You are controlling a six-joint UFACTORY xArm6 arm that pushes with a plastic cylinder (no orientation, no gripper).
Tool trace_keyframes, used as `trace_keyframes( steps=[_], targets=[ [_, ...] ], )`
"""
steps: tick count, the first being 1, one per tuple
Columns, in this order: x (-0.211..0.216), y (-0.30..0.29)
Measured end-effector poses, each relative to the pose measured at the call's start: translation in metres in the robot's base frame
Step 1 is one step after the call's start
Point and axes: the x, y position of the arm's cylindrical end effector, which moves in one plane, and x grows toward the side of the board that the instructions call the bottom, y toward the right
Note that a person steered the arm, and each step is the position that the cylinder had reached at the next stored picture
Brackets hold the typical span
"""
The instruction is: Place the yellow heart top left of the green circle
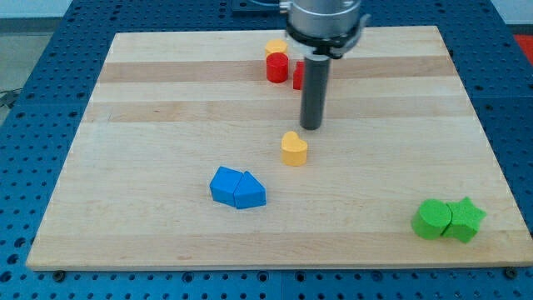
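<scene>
The yellow heart (293, 148) lies near the middle of the wooden board (166, 108). My tip (311, 127) is just above and to the right of it, a small gap apart. The green circle (431, 219) sits at the board's bottom right, touching a green star (465, 221) on its right. The heart is far to the left of and above the green circle.
Two blue blocks (237, 188) lie side by side below and left of the heart. A red cylinder (276, 67), a yellow block (276, 47) behind it and a red block (298, 75) partly hidden by the rod sit near the view's top.
</scene>
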Motion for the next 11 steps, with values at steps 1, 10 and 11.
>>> trace_keyframes(
  steps=[1, 10, 11],
  targets=[
    [0.000, -0.040],
    [0.111, 0.078],
    [0.118, 0.105]
  ],
)
